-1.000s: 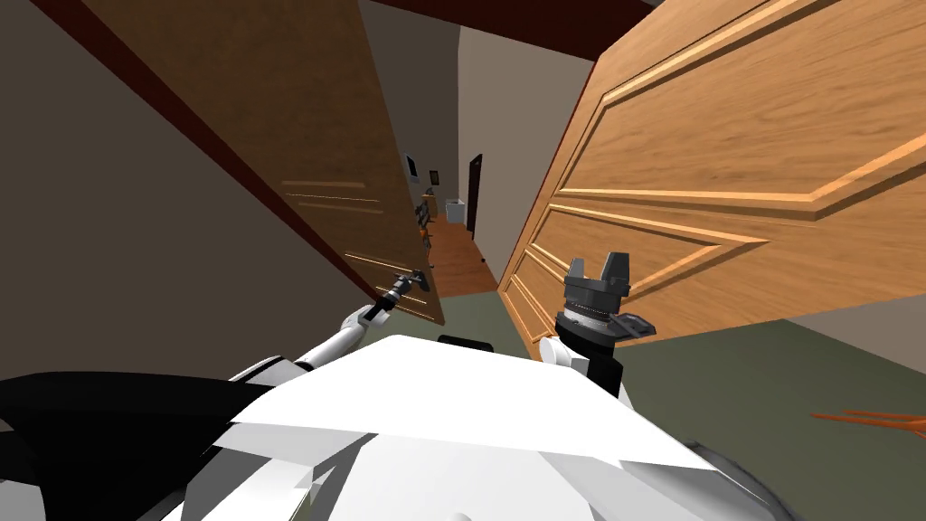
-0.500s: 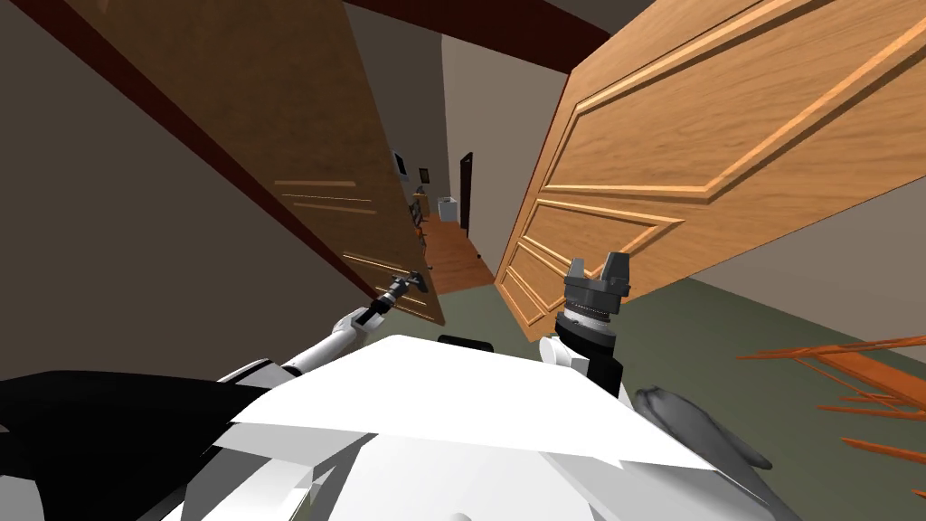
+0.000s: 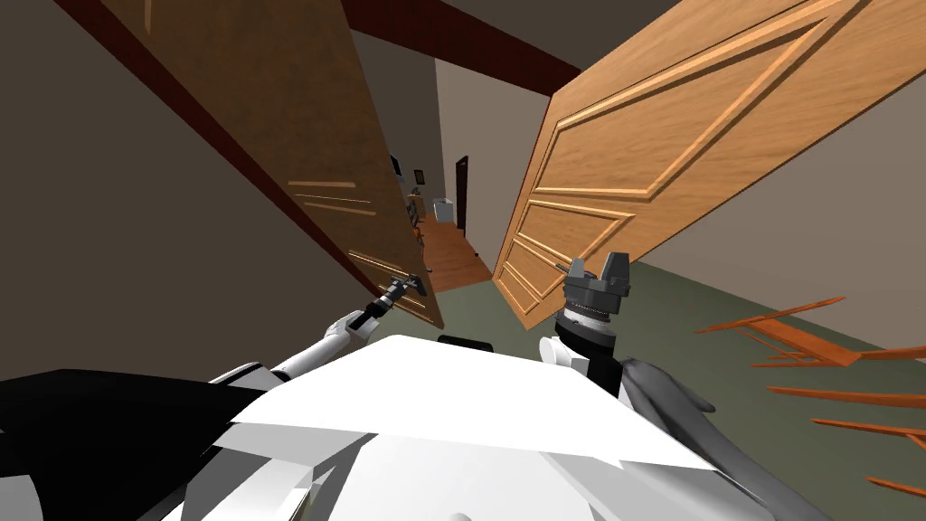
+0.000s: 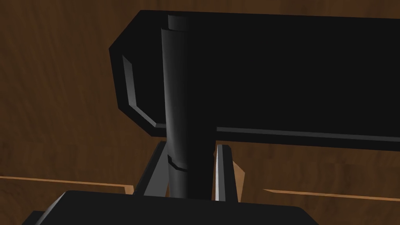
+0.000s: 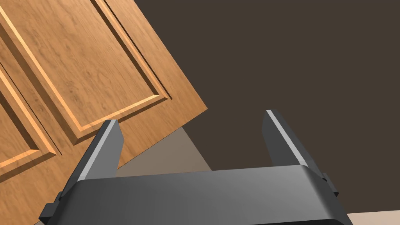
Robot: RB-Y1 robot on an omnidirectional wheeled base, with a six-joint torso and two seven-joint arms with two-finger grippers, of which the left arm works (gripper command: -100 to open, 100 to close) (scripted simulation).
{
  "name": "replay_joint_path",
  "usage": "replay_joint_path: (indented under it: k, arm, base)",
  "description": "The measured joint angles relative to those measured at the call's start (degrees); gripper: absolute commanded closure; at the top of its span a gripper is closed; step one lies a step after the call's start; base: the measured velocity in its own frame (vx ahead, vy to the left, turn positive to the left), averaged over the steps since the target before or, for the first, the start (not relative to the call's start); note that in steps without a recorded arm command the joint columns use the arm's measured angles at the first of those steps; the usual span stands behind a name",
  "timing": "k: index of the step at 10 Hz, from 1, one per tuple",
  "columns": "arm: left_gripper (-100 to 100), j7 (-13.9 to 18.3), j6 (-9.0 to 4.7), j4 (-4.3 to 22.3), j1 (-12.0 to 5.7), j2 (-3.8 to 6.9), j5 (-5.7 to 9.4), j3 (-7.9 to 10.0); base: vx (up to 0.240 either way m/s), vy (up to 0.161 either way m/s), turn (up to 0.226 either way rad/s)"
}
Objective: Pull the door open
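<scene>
Task object: the dark brown wooden door appears partly open; the black bar-shaped door handle sits near its free edge.
Grip state: the left gripper is clenched on the handle, with both fingers pressing the sides of its round shaft.
Idle arm: the right gripper is released and empty. It is well apart from the handle, facing the light panelled wooden door.
Risk, slip: we judge the hold narrow. Thin fingers on a round shaft may slide off under a hard pull.
Risk, path: the handle travels on an arc. If we pull in a straight line, the grip may twist or the arm may be strained.
Risk, collision: the edge below the handle swings toward us. If we do not back away, the door may strike our arm or base.
</scene>
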Motion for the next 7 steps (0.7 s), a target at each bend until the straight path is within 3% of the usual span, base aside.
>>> replay_joint_path:
  k: [5,7]
  arm:
    - [100,1.1,-3.04,1.1,0.58,1.62,0.10,-0.69]
    - [100,1.7,-5.07,2.3,0.73,2.20,0.02,-1.29]
  base:
    - [-0.197,0.111,-0.168]
    - [-0.212,0.108,-0.161]
